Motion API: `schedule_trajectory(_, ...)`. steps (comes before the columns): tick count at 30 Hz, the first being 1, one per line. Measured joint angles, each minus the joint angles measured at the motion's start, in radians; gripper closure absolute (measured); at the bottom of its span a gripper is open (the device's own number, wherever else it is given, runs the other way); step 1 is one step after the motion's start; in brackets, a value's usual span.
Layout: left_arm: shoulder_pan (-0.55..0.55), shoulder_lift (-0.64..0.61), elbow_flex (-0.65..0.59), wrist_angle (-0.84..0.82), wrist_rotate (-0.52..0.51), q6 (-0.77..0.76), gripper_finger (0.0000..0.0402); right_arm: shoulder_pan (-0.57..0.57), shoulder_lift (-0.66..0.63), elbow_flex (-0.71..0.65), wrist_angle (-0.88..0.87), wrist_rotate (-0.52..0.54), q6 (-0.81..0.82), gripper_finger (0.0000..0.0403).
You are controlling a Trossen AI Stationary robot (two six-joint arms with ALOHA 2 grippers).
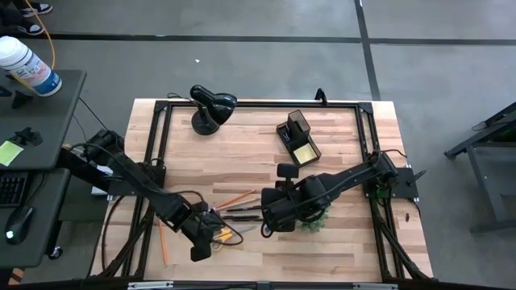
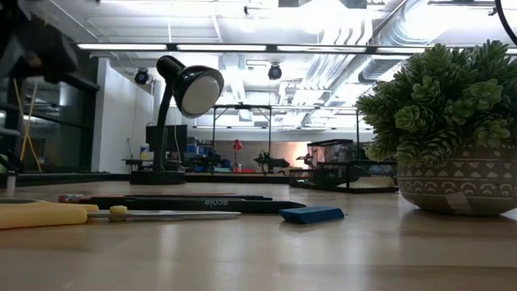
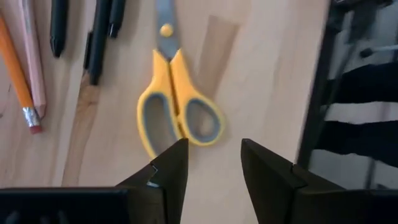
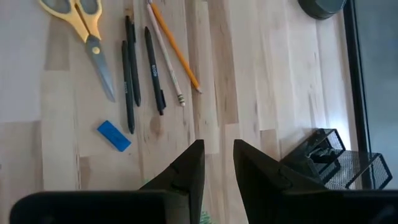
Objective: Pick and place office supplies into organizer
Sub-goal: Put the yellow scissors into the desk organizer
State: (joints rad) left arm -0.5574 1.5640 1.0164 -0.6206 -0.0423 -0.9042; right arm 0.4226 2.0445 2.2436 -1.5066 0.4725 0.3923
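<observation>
Two arms hang over the bench's near half. Your organizer [image 1: 297, 138] sits toward the far right. The yellow-handled scissors [image 3: 175, 102] lie flat near the near-left edge, directly below the part-open, empty left gripper [image 3: 210, 163], blades pointing away from it. Right gripper [image 4: 217, 163], part-open, holds nothing. The right wrist view and the low view show the blue eraser [image 4: 114, 135].

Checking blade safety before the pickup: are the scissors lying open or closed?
Closed. The scissors lie flat on the table, yellow handle loops touching and blades together as one strip.
</observation>
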Motion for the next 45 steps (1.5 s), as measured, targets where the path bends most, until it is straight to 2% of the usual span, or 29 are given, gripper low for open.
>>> schedule_trajectory(7,0.001,0.105,-0.002,-0.017,-0.013,0.043,0.0268,-0.022,0.0,0.0,0.0,0.014,0.001,0.032)
schedule_trajectory(13,0.001,0.125,0.0,-0.004,0.08,0.02,0.0268,-0.024,0.0,0.0,0.005,0.037,0.008,0.032)
schedule_trajectory(20,0.01,0.132,-0.001,0.029,0.121,-0.003,0.0268,-0.024,0.0,0.0,0.042,0.061,0.008,0.032)
schedule_trajectory(28,0.014,0.159,-0.002,0.038,0.063,-0.078,0.0268,-0.031,0.0,0.0,0.073,0.073,0.008,0.032)
schedule_trajectory(38,0.015,0.169,-0.001,0.049,0.065,-0.1,0.0268,-0.043,0.0,0.0,0.089,0.071,-0.014,0.032)
schedule_trajectory(41,0.015,0.173,-0.001,0.051,0.076,-0.109,0.0255,-0.044,0.0,0.0,0.094,0.069,-0.016,0.032)
schedule_trajectory(45,0.015,0.177,-0.001,0.05,0.087,-0.144,0.0213,-0.043,0.0,0.0,0.098,0.068,-0.019,0.032)
